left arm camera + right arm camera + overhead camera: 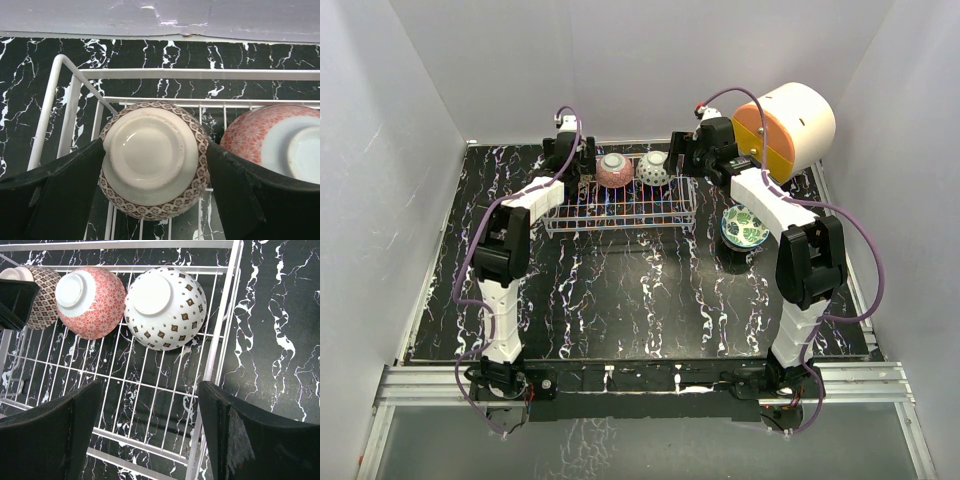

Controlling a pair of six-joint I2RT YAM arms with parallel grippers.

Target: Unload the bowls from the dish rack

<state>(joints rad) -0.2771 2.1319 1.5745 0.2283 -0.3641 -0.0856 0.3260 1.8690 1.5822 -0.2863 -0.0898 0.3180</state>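
— At far centre of table [620, 300], around dish rack [200, 74]: anything standing close or in the way?
— Yes. Far right, past rack corner: big white cylinder [800, 120], orange-yellow face turned left, just behind right arm [790, 230]. Just right of rack, on table: green-white bowl [744, 228], upright, leaf-patterned inside showing, partly overlapped by same arm.
— Location of bowls inside rack?
— Along far side, three in a row, tipped over with foot rings showing. Left end: brown-patterned bowl [150, 155]. Middle: pink-red bowl [92, 302]. Right: white bowl with brown diamonds [167, 307]. Set close side by side.
— End effector status?
— For left gripper [155, 145]: still open, closing onto brown-patterned bowl, one finger on each side, bowl resting on rack wires at far-left corner. For right gripper [150, 387]: spread wide above right near part of rack, only wire grid between fingers, nothing held; white bowl with brown diamonds just beyond fingertips.
— Hidden or unclear items?
— From above: brown-patterned bowl masked by left gripper. From left wrist: pink-red bowl cut off at right frame edge. From right wrist: brown-patterned bowl half covered by a finger of left gripper. Insides of racked bowls out of sight.
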